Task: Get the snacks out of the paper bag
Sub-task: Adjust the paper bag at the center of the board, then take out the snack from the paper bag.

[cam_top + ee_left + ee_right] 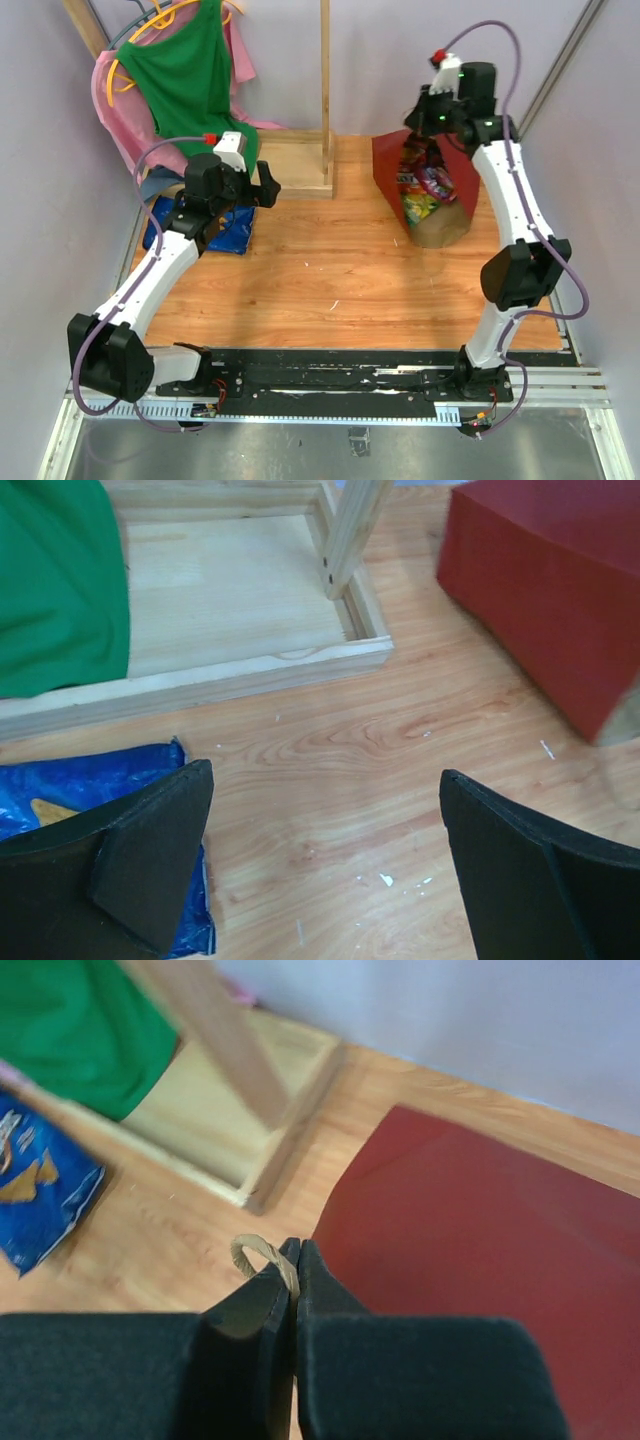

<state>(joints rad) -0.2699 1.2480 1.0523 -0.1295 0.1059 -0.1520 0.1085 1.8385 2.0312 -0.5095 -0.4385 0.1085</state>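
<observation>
Wood-grain tabletop holds a dark red paper bag at right, colourful glossy snack packets inside. Right gripper pinches its tan cord handle; left gripper gapes wide above a flat blue chip bag.

Top view: left arm is covering much of the blue Doritos bag; packets inside the paper bag are showing as a colourful jumble, too small to tell apart. Right wrist view: right gripper is hiding all but a short loop of the cord handle; the bag's red side is blurring, running off the right edge. Left wrist view: frame is cutting the paper bag at top and right; a finger of the left gripper is hiding part of the Doritos bag
</observation>
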